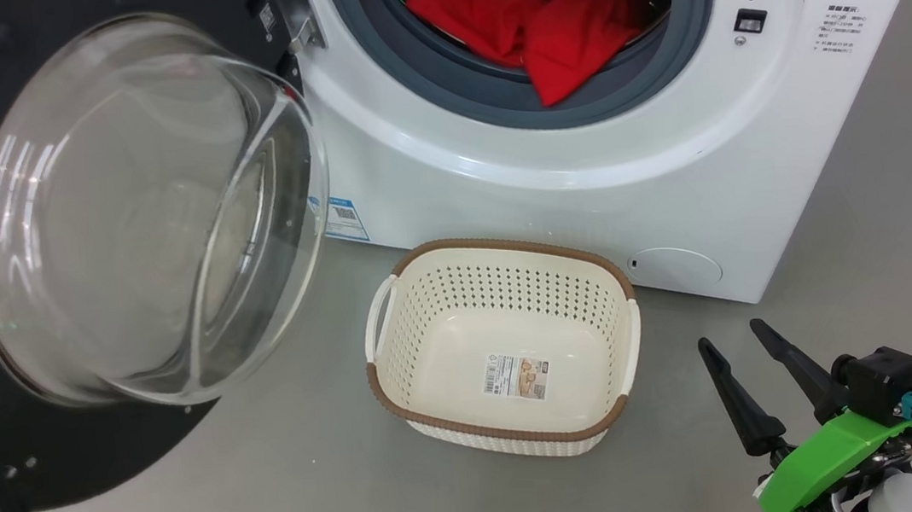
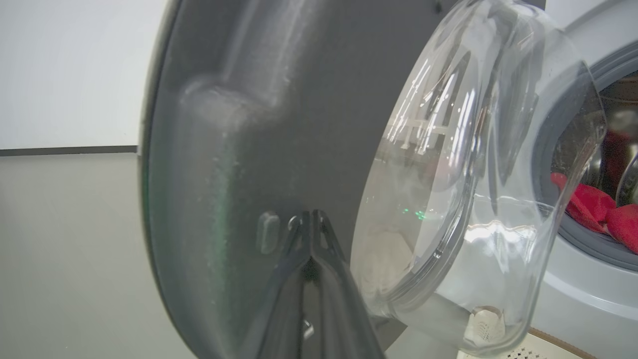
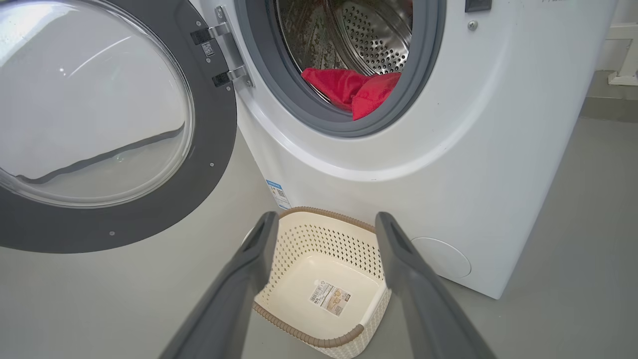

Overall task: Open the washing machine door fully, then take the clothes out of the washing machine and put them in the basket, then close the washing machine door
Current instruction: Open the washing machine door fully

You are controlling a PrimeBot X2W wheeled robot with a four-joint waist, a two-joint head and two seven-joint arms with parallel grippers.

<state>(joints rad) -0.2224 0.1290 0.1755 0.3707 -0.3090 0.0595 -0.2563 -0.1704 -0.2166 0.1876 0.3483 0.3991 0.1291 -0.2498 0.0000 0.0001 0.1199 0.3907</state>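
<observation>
Pushing the washing machine door (image 1: 142,214) wide
The left gripper (image 2: 310,222), pressed together, nudges its rim; the right gripper (image 1: 729,334), spread, hovers near the basket (image 1: 506,243) set for the clothes (image 1: 541,23).

White machine (image 1: 552,193) with its door (image 1: 133,207), black rim around a bulging clear glass bowl, swung wide open at left; red clothes (image 1: 542,27) heaped in the steel drum, 1 corner over the grey gasket; cream basket (image 1: 462,307), brown rim, 2 white handles, upright on the floor just before it.

Bare laundry test space — washing machine (image 1: 671,180), smooth grey floor (image 1: 278,500), plain white wall (image 2: 65,70)
</observation>
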